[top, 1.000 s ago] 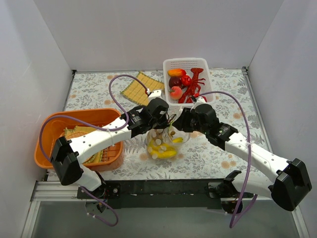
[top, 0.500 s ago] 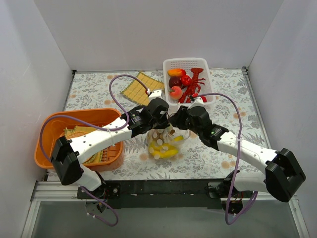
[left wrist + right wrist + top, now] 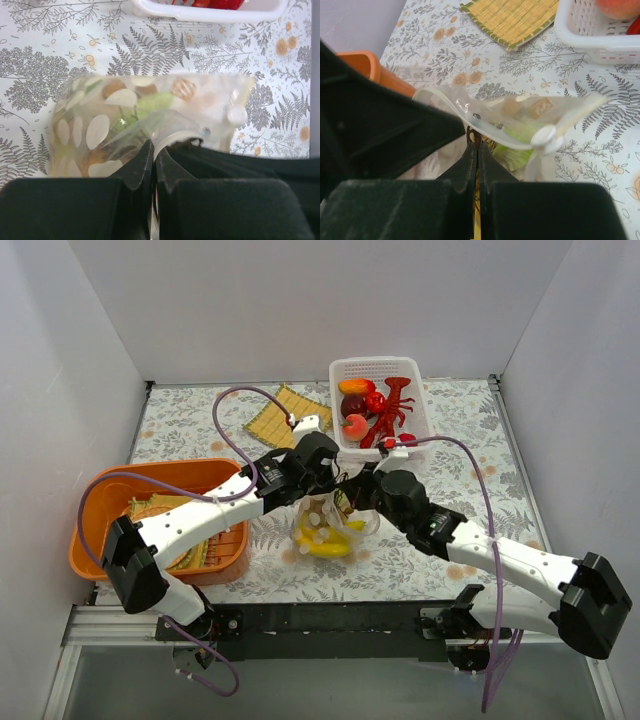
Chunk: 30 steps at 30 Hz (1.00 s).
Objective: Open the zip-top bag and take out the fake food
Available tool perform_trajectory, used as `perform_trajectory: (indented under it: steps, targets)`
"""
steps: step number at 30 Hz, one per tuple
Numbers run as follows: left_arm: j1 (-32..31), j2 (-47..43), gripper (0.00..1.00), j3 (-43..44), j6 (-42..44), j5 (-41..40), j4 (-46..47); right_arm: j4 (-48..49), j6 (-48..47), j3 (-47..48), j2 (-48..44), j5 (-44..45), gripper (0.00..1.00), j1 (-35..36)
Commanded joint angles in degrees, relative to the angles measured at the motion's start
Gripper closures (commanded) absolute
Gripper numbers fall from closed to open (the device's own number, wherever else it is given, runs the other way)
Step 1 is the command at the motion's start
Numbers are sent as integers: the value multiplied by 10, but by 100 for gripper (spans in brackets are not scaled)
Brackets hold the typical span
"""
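The clear zip-top bag with white dots hangs between my two grippers above the middle of the table. Inside it I see the yellow banana bunch and the green-white leafy vegetable. My left gripper is shut on the bag's top edge from the left. My right gripper is shut on a dark, stringy thing in the bag's mouth. The two grippers meet over the bag's mouth. The bag's white slider shows at one end.
A white slotted basket at the back holds a red toy lobster and round fruits. An orange tub stands at the left. A yellow woven mat lies at the back left.
My right arm has swung in closer to the bag. The bag has shifted slightly left and lifted with my left gripper on its top.
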Motion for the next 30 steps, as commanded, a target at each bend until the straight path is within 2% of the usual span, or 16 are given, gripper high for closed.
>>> perform_trajectory:
  steps: [1,8,14,22,30]
  targets:
    - [15,-18,100,21,-18,-38,-6,-10,-24,-13,-59,51,99,37]
    - [21,-13,100,11,-28,-21,2,-49,-49,9,-85,60,99,50]
    - [21,-37,100,-11,-35,-6,7,-90,-77,87,-92,62,99,51]
    - [20,-59,91,-7,-27,9,9,-145,-93,163,-33,1,99,65]
    - [21,-70,88,-2,-22,3,12,-168,-77,112,1,22,99,67]
